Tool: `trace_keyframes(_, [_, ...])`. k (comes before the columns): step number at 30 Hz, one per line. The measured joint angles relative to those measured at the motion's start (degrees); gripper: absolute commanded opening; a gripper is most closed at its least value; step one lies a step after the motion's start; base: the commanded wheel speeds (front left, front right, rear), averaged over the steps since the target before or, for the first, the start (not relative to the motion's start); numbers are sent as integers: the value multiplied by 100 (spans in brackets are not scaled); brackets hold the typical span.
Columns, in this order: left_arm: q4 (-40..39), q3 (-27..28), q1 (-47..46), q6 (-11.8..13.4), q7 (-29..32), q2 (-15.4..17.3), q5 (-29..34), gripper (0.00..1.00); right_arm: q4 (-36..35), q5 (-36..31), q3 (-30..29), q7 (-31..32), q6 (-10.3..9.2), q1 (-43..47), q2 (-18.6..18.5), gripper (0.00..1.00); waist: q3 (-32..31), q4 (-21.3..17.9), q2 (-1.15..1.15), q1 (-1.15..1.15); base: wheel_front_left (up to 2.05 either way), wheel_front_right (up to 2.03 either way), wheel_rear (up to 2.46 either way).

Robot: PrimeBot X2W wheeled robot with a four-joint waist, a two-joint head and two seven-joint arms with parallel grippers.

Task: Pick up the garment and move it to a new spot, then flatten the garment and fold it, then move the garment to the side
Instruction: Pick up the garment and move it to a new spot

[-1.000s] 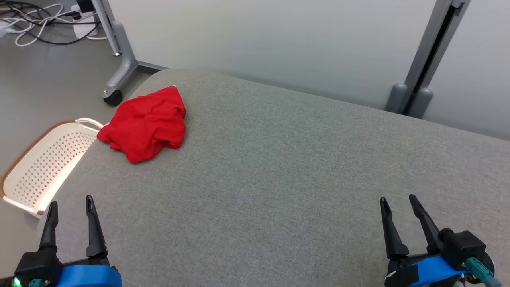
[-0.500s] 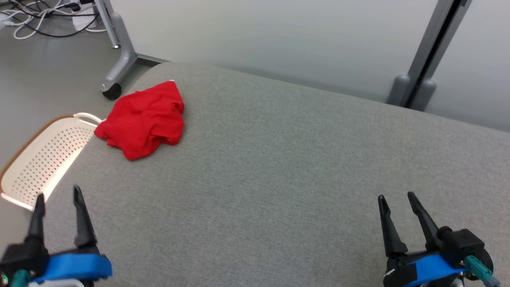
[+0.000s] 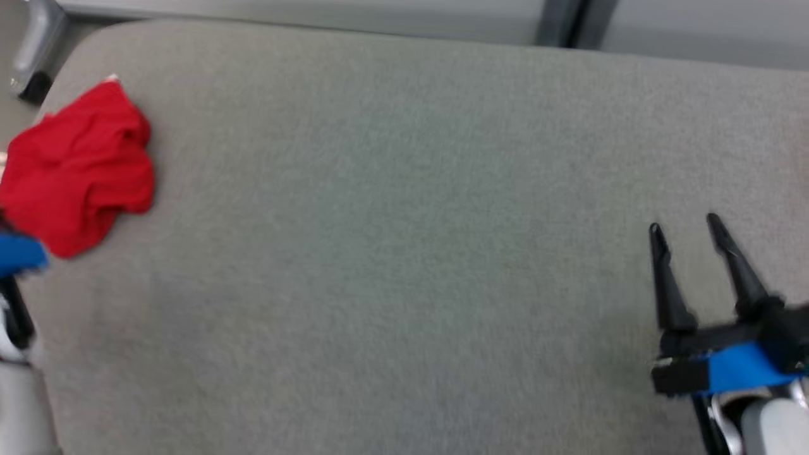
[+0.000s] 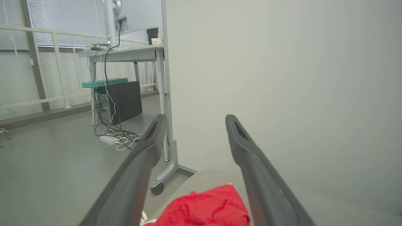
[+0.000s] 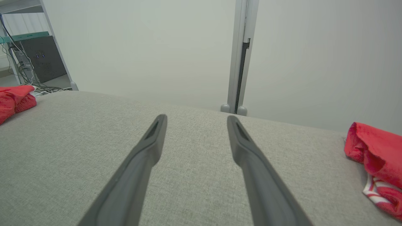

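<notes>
- Since the earlier frames the head camera has swung, so the whole scene has slid across that view. The garment (image 3: 76, 167) now shows at its far left edge, but it lies on the same rear left corner of the grey padded table (image 3: 404, 265) as before.
- The left gripper (image 4: 195, 118) has come nearer the garment. A second ago its fingers stood well short of it. Now the blue band (image 3: 19, 253) of that wrist shows at the head view's left edge, just beside the cloth's near side, and is blurred.
- The garment is bright red and crumpled into a loose, rounded heap with soft folds and creases. A small pale bit shows at its far top edge. Nothing is holding it.
- In the left wrist view the two dark fingers stand spread wide and hold nothing. They point toward the pale partition wall (image 4: 282, 78), with the red heap low between them and beneath their level.
- Beyond the table's corner in that view are a wheeled partition foot (image 4: 158, 188), a desk (image 4: 125, 53), a dark computer tower (image 4: 121, 100) and cables (image 4: 116, 138) on the floor.
- The right gripper (image 3: 684, 225) hovers over the table's right part, well apart from the garment. Its fingers are spread, nothing lies between them, and they point across the cloth surface toward the far edge.
- The right wrist view also takes in a second red cloth (image 5: 373, 157) at the table's right end, with a red-and-white striped piece under it.
</notes>
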Motion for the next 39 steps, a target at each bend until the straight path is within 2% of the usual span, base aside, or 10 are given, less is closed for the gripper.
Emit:
trace_keyframes(7, [867,138,-1195,-47,0,483,-102,100,-773,-130,-489,225,0,-40,-144,100,846,-451,0,0,0,0,0])
trace_keyframes(14, [2267,127,-2152,-89,179,936,-182,100,-1335,-188,-695,368,0,-40,-176,100,1499,-688,0,0,0,0,0])
trace_keyframes(22, [3868,-40,-2846,-225,1251,1193,-299,100,-1708,-219,-868,546,0,-14,-320,100,1794,-690,0,-1,0,0,0])
trace_keyframes(34, [5055,-271,-3318,-414,2509,1305,-500,100,-1847,-181,-771,676,0,-144,-442,100,1830,-633,-3,-3,0,0,0])
trace_keyframes(35, [5086,-268,-3337,-426,2562,1310,-546,65,-1836,-180,-753,676,0,-148,-442,100,1826,-643,-3,-3,0,0,0])
trace_keyframes(36, [5118,-268,-3354,-434,2619,1321,-581,12,-1819,-179,-730,676,0,-152,-439,100,1819,-656,-3,-3,0,0,0])
trace_keyframes(37, [5147,-266,-3367,-438,2669,1327,-601,0,-1794,-177,-712,673,0,-154,-436,100,1806,-669,-3,-3,0,0,0])
trace_keyframes(39, [5196,-264,-3369,-442,2715,1347,-656,0,-1748,-155,-703,656,0,-163,-425,100,1765,-700,-3,-3,0,0,0])
